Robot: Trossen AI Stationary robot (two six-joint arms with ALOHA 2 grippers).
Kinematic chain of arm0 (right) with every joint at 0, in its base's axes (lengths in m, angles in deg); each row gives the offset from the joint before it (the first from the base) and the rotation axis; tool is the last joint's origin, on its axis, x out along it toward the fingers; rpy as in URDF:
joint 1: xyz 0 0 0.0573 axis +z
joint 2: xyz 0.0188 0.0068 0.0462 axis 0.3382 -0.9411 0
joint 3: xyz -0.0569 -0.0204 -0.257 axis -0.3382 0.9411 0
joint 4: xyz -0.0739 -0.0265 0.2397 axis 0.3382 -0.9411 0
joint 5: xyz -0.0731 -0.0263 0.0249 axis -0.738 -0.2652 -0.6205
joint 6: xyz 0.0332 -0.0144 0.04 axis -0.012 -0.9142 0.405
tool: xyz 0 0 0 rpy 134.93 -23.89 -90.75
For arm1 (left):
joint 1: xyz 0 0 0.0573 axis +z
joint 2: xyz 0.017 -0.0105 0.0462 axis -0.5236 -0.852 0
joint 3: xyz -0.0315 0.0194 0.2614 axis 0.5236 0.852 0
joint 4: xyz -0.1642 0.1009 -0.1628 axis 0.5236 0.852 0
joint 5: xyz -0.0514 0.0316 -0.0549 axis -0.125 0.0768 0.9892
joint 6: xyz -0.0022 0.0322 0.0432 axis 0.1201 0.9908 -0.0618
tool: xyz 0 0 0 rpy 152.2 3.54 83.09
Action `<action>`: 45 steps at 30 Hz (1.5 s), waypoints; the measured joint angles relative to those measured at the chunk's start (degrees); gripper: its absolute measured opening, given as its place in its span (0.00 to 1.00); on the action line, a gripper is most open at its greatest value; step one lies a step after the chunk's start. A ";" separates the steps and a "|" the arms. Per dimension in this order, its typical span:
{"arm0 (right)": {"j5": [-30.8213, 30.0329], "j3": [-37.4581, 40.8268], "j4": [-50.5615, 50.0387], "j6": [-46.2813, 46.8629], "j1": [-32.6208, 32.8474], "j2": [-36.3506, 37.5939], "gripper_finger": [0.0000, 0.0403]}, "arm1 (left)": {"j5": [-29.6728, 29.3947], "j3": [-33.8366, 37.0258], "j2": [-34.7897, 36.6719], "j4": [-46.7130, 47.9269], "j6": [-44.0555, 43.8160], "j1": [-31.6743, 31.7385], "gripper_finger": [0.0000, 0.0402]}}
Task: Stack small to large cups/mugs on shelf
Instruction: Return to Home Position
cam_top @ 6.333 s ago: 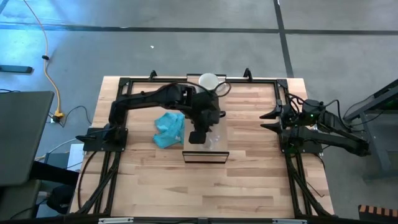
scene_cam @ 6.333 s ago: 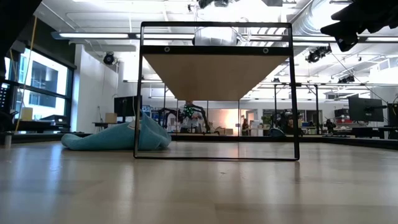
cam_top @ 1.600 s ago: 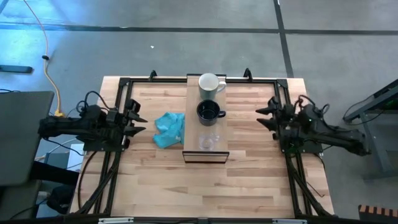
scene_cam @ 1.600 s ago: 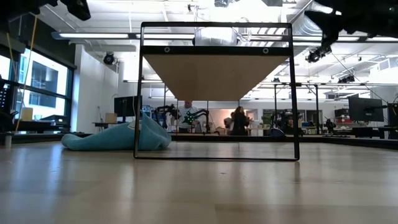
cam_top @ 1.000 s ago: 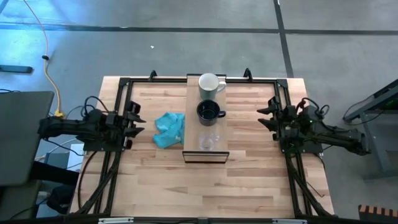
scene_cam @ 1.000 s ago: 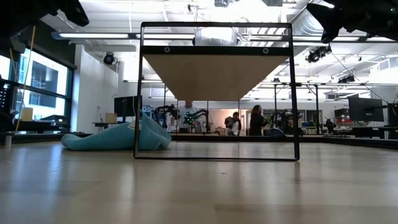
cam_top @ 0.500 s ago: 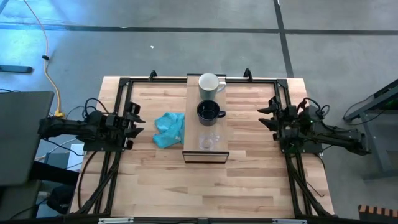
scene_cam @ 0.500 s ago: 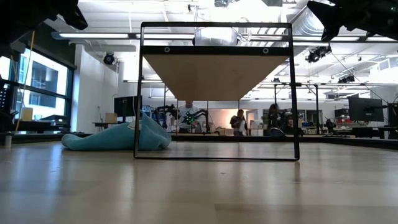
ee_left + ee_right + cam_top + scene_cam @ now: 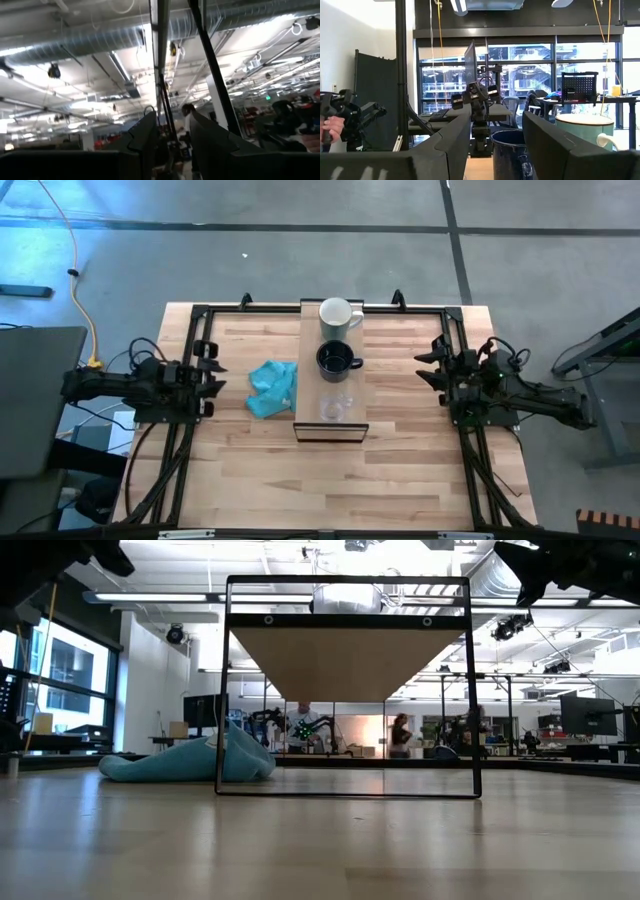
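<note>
The light wood shelf point(image 9: 312, 345) stands mid-table on a dark frame point(image 9: 345, 640). Three cups stand in a row on its top, each on its base. The white mug point(image 9: 337, 314) is at the far end, the black mug point(image 9: 336, 361) in the middle, and the clear glass cup point(image 9: 334, 408) at the near end. The right wrist view shows the black mug point(image 9: 506, 150) and white mug point(image 9: 581, 129) ahead. My left gripper point(image 9: 216, 376) is open at the table's left edge and points upward. My right gripper point(image 9: 422, 369) is open at the right edge. Both are far from the shelf and hold nothing.
A crumpled teal cloth point(image 9: 272, 387) lies on the tabletop just left of the shelf and shows again in the low view point(image 9: 185, 762). Black frame rails point(image 9: 190, 330) run along the table's left, far and right sides. People move in the room beyond.
My left gripper has tipped its fingers upward and rolled a little while moving from over the shelf to the left edge. The cups and the shelf have kept still; my right gripper has risen a little and turned.
</note>
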 joint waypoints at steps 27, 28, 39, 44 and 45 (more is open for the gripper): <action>2.12 0.00 0.46 3.49 0.00 0.00 0.43 | -0.40 -0.04 12.85 8.51 7.05 -0.01 0.26; 2.10 0.00 0.43 3.50 0.00 0.00 0.43 | -0.37 -0.04 12.84 8.67 7.05 -0.02 0.26; 1.68 0.00 0.46 3.45 0.00 0.00 0.43 | 0.01 -0.04 12.85 11.51 5.79 0.00 0.26; 1.68 0.00 0.57 3.53 0.00 0.00 0.43 | 0.01 -0.04 12.85 11.60 4.47 -0.02 0.26; 1.68 0.00 0.67 3.54 0.00 0.00 0.43 | 0.01 -0.04 12.85 11.77 4.16 0.00 0.26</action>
